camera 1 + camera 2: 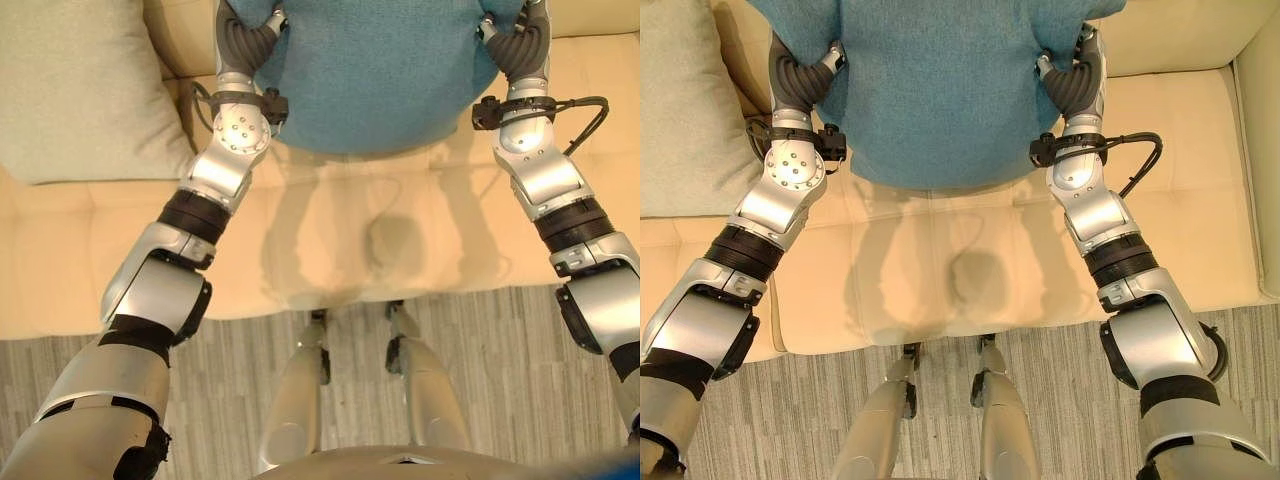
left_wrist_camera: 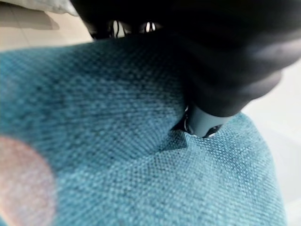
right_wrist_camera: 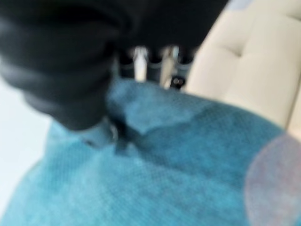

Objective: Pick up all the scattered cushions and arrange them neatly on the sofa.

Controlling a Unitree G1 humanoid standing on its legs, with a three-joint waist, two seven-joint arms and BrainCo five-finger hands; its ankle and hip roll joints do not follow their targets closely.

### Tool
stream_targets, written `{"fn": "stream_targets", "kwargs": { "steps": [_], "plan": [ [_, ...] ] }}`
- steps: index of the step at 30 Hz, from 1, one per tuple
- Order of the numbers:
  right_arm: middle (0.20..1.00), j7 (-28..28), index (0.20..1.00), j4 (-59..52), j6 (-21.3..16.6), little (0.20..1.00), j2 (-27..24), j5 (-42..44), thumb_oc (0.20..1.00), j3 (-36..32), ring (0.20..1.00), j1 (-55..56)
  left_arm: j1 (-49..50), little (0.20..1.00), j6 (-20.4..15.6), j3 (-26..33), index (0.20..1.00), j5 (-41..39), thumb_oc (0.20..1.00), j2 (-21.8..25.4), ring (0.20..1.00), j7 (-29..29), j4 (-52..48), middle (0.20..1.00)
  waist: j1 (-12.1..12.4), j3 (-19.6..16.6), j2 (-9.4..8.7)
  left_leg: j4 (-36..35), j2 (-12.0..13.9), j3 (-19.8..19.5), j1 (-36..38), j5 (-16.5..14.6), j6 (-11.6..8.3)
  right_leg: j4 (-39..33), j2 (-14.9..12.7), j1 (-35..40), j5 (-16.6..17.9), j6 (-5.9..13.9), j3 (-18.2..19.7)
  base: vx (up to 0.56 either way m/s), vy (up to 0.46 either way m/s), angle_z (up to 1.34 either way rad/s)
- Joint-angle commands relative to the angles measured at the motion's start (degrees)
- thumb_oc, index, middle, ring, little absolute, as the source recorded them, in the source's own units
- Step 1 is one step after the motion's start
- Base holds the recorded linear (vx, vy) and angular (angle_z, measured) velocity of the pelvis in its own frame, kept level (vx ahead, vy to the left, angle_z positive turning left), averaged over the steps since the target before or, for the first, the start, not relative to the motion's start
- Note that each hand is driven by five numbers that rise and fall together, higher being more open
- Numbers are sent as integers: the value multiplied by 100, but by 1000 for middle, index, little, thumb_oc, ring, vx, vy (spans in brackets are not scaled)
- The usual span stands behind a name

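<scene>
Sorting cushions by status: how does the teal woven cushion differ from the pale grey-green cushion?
The teal woven cushion is vivid blue-green; the pale grey-green cushion is muted. The teal one is gripped at its sides by the left robot hand and right robot hand, over the cream sofa; the pale one lies untouched at the sofa's left end. Both are soft fabric cushions.

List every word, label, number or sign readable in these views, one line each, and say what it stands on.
None: no readable text shows in any view.
Teal cushion: woven fabric with a large pinkish round print, no tag; left hand and right hand at its two sides.
Pale green cushion: plain, no label.
Cream sofa: plain tufted upholstery, no mark.
Striped grey floor: pattern only, no writing.
</scene>
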Motion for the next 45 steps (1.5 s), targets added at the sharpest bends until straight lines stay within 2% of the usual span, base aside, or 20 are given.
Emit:
{"fn": "stream_targets", "kwargs": {
  "steps": [1, 15, 16, 17, 18, 19, 21, 22, 23, 24, 28, 38, 44, 45],
  "plan": [
    [200, 58, 200, -170, -463, 200, 142, 107, 200, 269, 200, -722, -475, 200, -661, -132, 200, -90, 200, 4, 200, -49, -371, 200, 48, -438, -178, 420, -20, 266, -291, -409, -108, 853, -268, -89, -833, 569, 206, 0, 0, 0],
    [200, 152, 200, 237, -300, 200, 68, 77, 200, 422, 200, -797, -12, 200, -611, 37, 200, -278, 200, -188, 200, -177, -107, 200, 127, -249, -282, 542, -42, 154, -792, -345, -111, 947, -300, -538, -775, 549, 165, -9, -15, 2],
    [200, 161, 200, 364, -288, 200, 58, 62, 200, 475, 200, -854, -44, 200, -589, 27, 200, -291, 200, -187, 200, -180, 20, 200, 132, -243, -297, 544, -48, 147, -840, -334, -109, 943, -296, -581, -763, 551, 158, 66, -20, 5],
    [200, 188, 200, 681, -250, 200, 79, 143, 200, 621, 200, -1056, -263, 200, -536, -51, 200, -288, 200, -88, 200, -177, 299, 200, 179, -289, -298, 523, -25, 76, -880, -462, -126, 946, -251, -620, -886, 596, 202, -18, -9, 6],
    [200, 188, 200, 702, -261, 200, 77, 150, 200, 626, 200, -1081, -285, 200, -544, -54, 200, -292, 200, -88, 200, -180, 312, 200, 170, -241, -313, 546, -51, 123, -958, -309, -99, 942, -289, -682, -748, 559, 156, 74, -16, 5],
    [200, 201, 200, 807, -237, 200, 69, 144, 200, 702, 200, -1173, -355, 200, -518, -84, 200, -295, 200, -55, 200, -188, 426, 200, 188, -275, -304, 527, -21, 74, -907, -468, -126, 955, -247, -652, -890, 600, 206, 0, 0, 0],
    [200, 256, 200, 1170, -193, 200, 79, 157, 200, 985, 200, -1531, -690, 200, -488, -207, 200, -350, 200, 26, 200, -201, 807, 200, 212, -269, -327, 541, -17, 68, -979, -455, -128, 959, -252, -712, -872, 617, 198, 27, -22, 3],
    [570, 321, 570, 1618, -159, 570, 133, 299, 570, 1266, 570, -1906, -1127, 633, -433, -402, 633, -423, 633, 105, 633, -227, 1235, 633, 243, -270, -335, 549, -26, 58, -1029, -437, -127, 974, -250, -774, -852, 627, 206, -14, -4, 6],
    [771, 325, 771, 1645, -172, 771, 137, 309, 771, 1275, 771, -1937, -1154, 633, -443, -406, 633, -432, 633, 108, 633, -233, 1259, 633, 241, -260, -335, 550, -26, 58, -1034, -437, -127, 976, -250, -779, -852, 627, 207, 0, 0, 0],
    [1000, 360, 1000, 1870, -153, 1000, 163, 372, 1000, 1397, 1000, -2095, -1326, 1000, -400, -498, 1000, -439, 1000, 141, 1000, -256, 1439, 1000, 253, -258, -329, 538, -28, 54, -1032, -430, -129, 972, -252, -780, -847, 627, 202, 0, 0, 0],
    [1000, 530, 1000, 2773, 134, 1000, 183, 458, 1000, 1978, 1000, -2674, -2123, 1000, -224, -942, 1000, -516, 1000, 274, 1000, -406, 2175, 1000, 297, -221, -315, 537, -39, 25, -1030, -401, -135, 962, -274, -759, -813, 647, 168, 0, 0, 0],
    [1000, 674, 1000, 3155, 215, 1000, -180, 768, 1000, 2217, 1000, -2913, -2815, 1000, -140, -1539, 1000, -591, 1000, 742, 1000, -800, 2633, 1000, 332, -285, -309, 516, -76, 17, -922, -424, -134, 867, -268, -609, -763, 669, 176, 2, 4, 1],
    [1000, 603, 1000, 3098, 201, 1000, -729, 856, 1000, 2165, 1000, -2831, -2787, 1000, -80, -1467, 1000, -691, 1000, 1181, 1000, -855, 2798, 1000, 330, -387, -289, 452, -77, 22, -717, -439, -142, 793, -262, -382, -761, 672, 173, 0, 0, 0],
    [1000, 557, 1000, 3003, 171, 1000, -1045, 921, 1000, 2071, 1000, -2757, -2710, 1000, -79, -1447, 1000, -706, 1000, 1447, 1000, -874, 2781, 1000, 325, -436, -274, 407, -70, 34, -612, -444, -151, 750, -257, -273, -761, 672, 161, 39, 13, 1]
  ]
}}
